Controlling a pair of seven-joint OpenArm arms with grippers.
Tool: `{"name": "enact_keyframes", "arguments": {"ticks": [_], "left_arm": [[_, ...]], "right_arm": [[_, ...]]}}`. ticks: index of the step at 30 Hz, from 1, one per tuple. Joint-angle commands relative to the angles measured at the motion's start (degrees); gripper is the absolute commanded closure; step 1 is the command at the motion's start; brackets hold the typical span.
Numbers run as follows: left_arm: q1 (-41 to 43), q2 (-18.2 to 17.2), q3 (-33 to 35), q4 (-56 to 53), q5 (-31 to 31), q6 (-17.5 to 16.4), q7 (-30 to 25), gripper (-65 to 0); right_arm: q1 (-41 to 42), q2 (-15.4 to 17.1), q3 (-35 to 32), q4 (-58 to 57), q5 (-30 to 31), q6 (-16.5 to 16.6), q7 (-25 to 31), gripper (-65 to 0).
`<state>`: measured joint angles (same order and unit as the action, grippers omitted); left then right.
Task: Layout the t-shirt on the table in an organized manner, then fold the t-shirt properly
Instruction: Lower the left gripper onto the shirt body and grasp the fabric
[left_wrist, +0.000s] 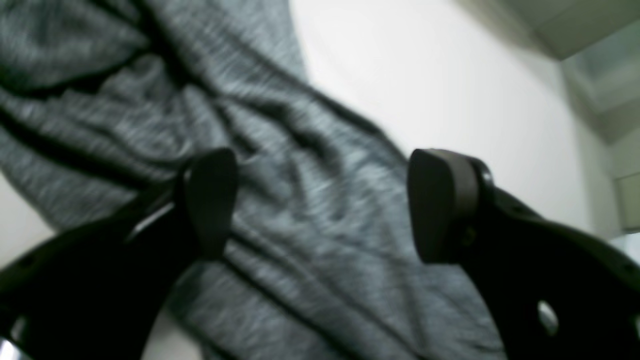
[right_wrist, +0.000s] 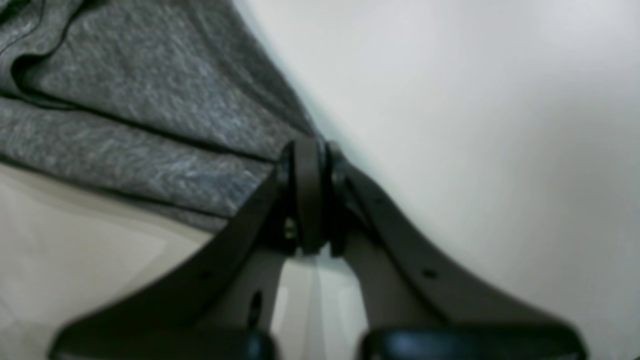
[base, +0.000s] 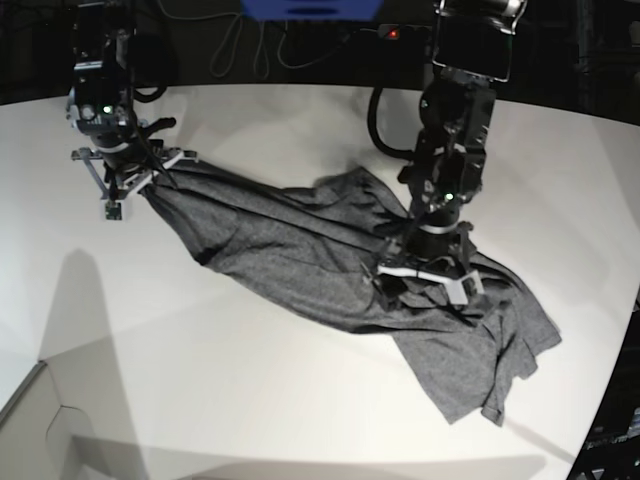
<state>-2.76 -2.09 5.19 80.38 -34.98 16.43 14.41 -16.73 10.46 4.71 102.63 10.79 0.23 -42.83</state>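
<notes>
The t-shirt (base: 330, 270) lay rumpled across the table (base: 220, 400), stretched in a long band from the far left corner toward the near right edge. At its left end the right gripper (base: 135, 180) was pinched tight on a corner of the cloth. Further right, the left gripper (base: 425, 280) hung over the bunched middle, jaws spread wide, gripping nothing.

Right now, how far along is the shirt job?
Early. Done: the t-shirt lies on the table, drawn out lengthwise but wrinkled. In hand: the right gripper pinches one end; the left gripper hangs open over the crumpled middle, holding nothing. Left: flattening, squaring the sleeves, every fold.
</notes>
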Motion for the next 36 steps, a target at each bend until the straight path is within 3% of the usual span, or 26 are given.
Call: {"name": "enact_keyframes", "arguments": {"ticks": [1,5,13,26,36], "left_arm": [[-1.0,-0.1,-0.3,-0.2,-2.0,-0.2,-1.4,-51.2],[-0.4,-0.2,-3.7,-2.3,-8.2,-0.5,-1.1,-47.4],[0.0,-1.6,-4.0,-1.3,-8.9,-0.6,-1.1,-36.3],[-0.1,-1.1,-3.9,1.5,-8.9,-0.6,-1.1,-35.8],[-4.5,-0.9,-3.9,-4.3,-8.9,-0.6,-1.2,-35.6]], "right_arm": [[0.5,0.5,0.3,0.9,-0.2,0.1,1.3,0.0],[1.2,0.5,0.3,0.9,-0.2,0.1,1.2,0.0],[1.4,0.5,0.3,0.8,-0.2,0.1,1.2,0.0],[1.5,0.5,0.3,0.8,-0.2,0.1,1.2,0.0],[1.5,0.4,0.3,0.7,-0.2,0.1,1.2,0.0]]}}
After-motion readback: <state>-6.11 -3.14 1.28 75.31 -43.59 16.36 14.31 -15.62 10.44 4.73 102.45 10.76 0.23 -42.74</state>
